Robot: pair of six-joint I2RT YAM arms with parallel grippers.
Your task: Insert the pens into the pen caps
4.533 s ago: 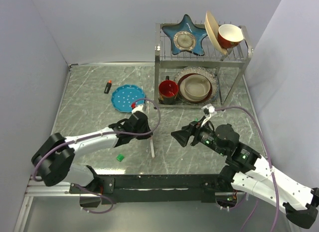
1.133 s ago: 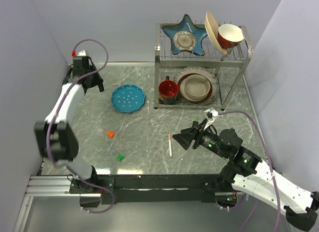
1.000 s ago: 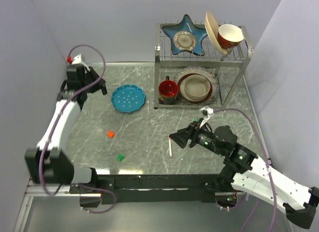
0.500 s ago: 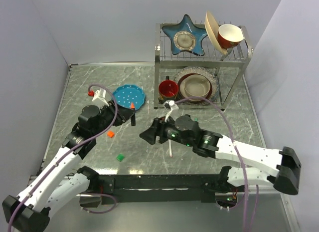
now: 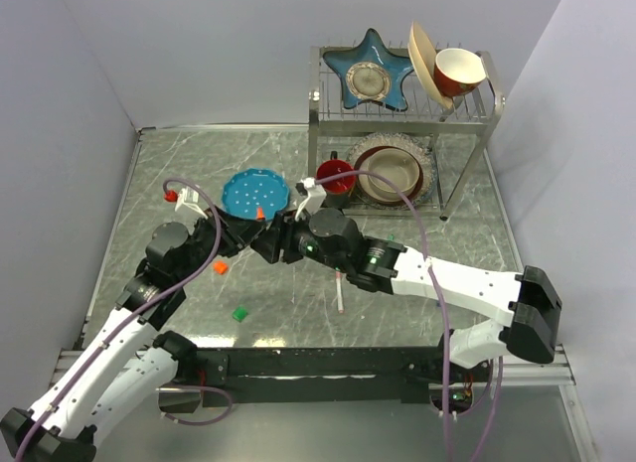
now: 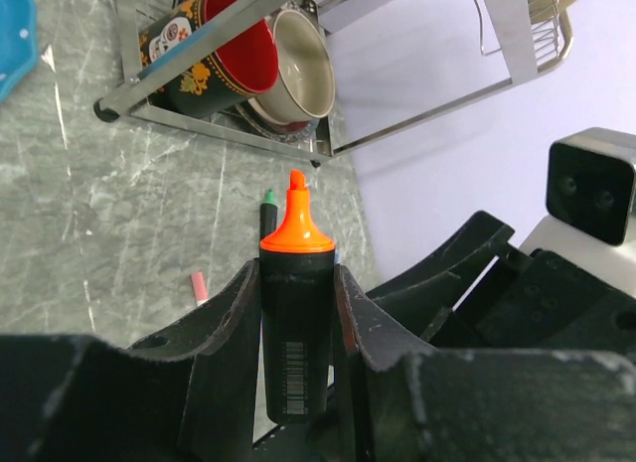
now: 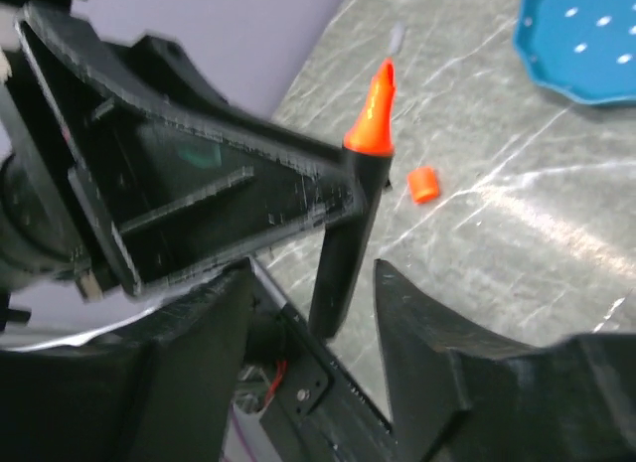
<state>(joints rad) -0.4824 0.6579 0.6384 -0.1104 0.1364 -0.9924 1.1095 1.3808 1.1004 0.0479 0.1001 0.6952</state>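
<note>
Grey marbled table [image 5: 179, 184] lies under both of my arms, which meet above its left half, just in front of the blue plate [image 5: 255, 196]. As I judge it, I am in the middle of a hand-to-hand transfer: one marker is up in the air between my two grippers, and no pen here has its cap on yet.

My left gripper [image 6: 296, 283] is clamped on the orange-tipped marker [image 6: 294, 363], squeezing the black barrel from both sides with the tip pointing up and away from the wrist. My right gripper [image 7: 316, 283] has its jaws spread on either side of that same barrel, below the orange tip. From the right wrist view I see a gap on each side, so I take it as straddling the marker without gripping it.

The next move, as I read it, calls for the right jaws to pinch the barrel squarely before the left lets go; releasing too soon could drop the marker. After that the tip needs lining up with its cap.

The white pen [image 5: 340, 291] lies on the table near my right forearm. The orange cap [image 5: 221, 267] sits on the table close below my left wrist, and the green cap [image 5: 238, 313] is a little nearer my bases.
</note>
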